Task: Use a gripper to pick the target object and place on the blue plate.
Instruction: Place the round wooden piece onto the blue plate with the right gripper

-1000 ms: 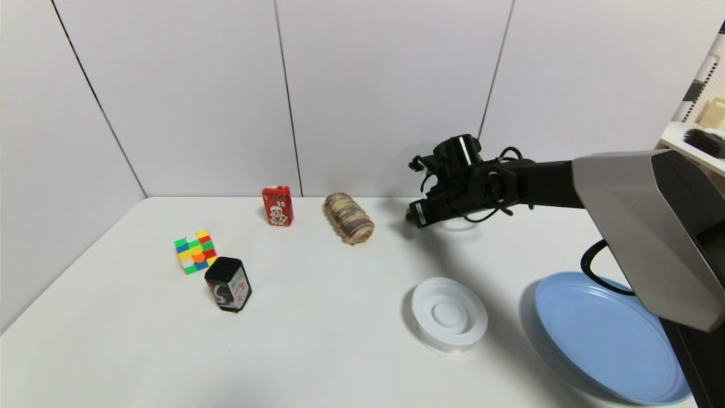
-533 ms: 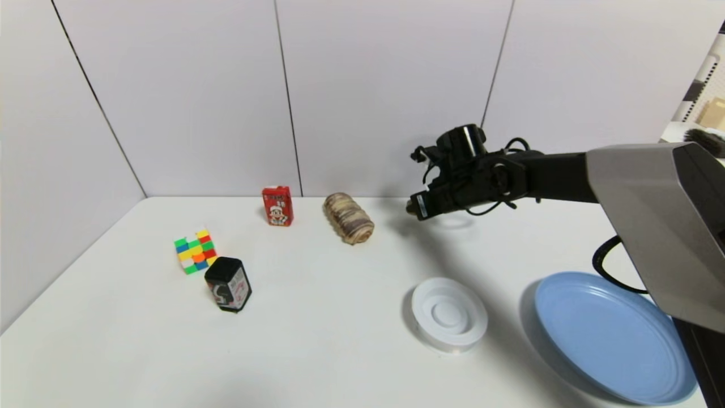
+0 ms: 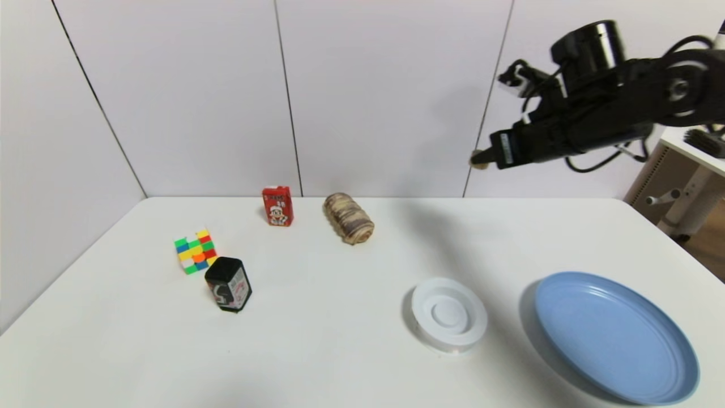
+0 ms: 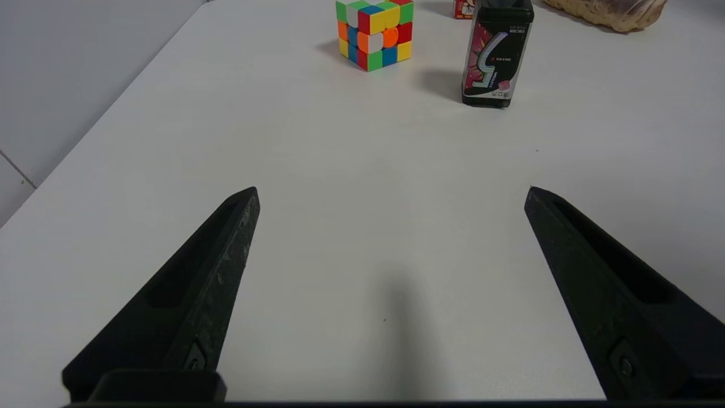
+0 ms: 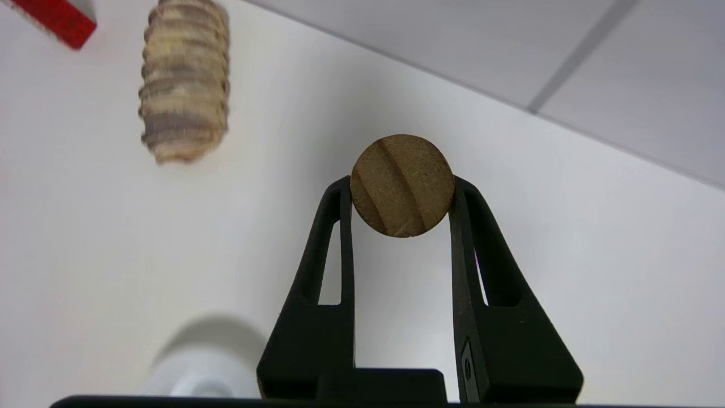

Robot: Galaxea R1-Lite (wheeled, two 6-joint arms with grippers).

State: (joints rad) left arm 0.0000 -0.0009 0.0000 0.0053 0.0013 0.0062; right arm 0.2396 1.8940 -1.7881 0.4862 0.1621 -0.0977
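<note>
The right gripper (image 3: 478,160) is in the upper right of the head view, raised well above the white table (image 3: 351,340) and in front of the back wall. Its two fingers are clenched on the small tan cork (image 3: 480,159), which shows at the fingertips. In the right wrist view the cork (image 5: 402,185) appears as a round brown disc pinched between the right gripper (image 5: 402,190) tips, one finger on each side, clear of the table.

The blue plate (image 3: 668,362) lies on the table in the lower right of the head view, with nothing on it. The white ringed dish (image 3: 476,323) sits just left of the plate, apart from it.

Toward the upper centre of the table stand the striped roll (image 3: 348,218) and, to its left, the red carton (image 3: 277,206). At left centre are the colour cube (image 3: 195,251) and the black can (image 3: 228,284), close together.

The left gripper (image 4: 391,195) is released, its fingers spread wide over bare table in the left wrist view, holding nothing. The colour cube (image 4: 374,32) and the black can (image 4: 496,54) stand well beyond it at the top of that frame.
</note>
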